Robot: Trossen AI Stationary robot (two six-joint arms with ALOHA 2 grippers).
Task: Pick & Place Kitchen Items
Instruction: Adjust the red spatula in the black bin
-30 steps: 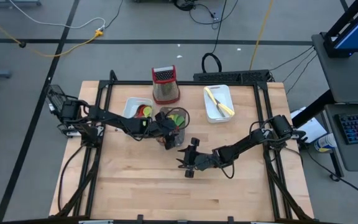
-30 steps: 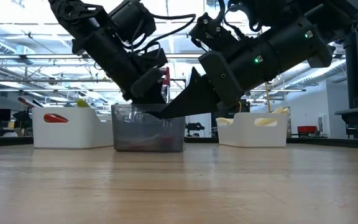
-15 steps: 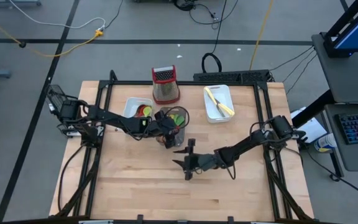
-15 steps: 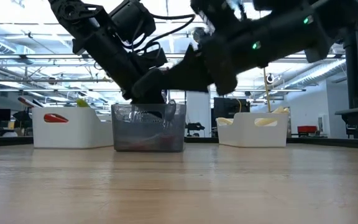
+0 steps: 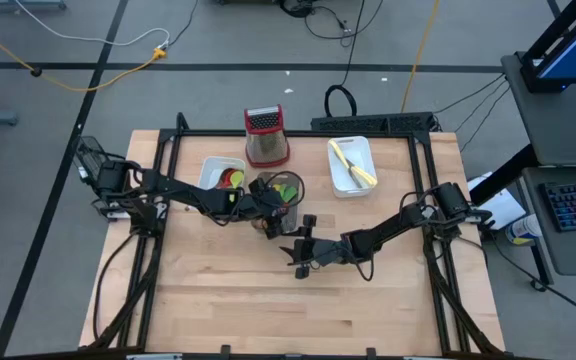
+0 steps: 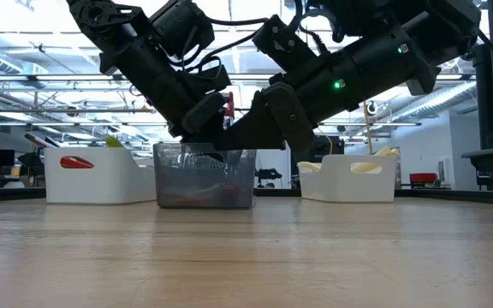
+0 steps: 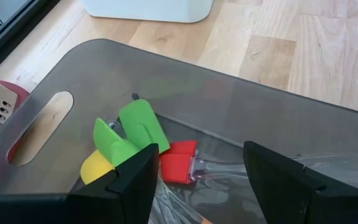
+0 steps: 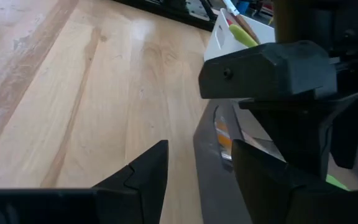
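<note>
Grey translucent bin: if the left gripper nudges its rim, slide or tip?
The grey translucent bin looks thin-walled, so probably light and likely to slide on the wooden table. Its wide flat base suggests tipping is unlikely. The left gripper hangs open above the spatulas inside.

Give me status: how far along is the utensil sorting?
Done: utensils already sit in the two white trays, and spatulas in the grey bin. In hand: nothing visible; the left hand hangs open over the bin, the right hand open beside it. Left: no loose utensils visible on the table.
</note>
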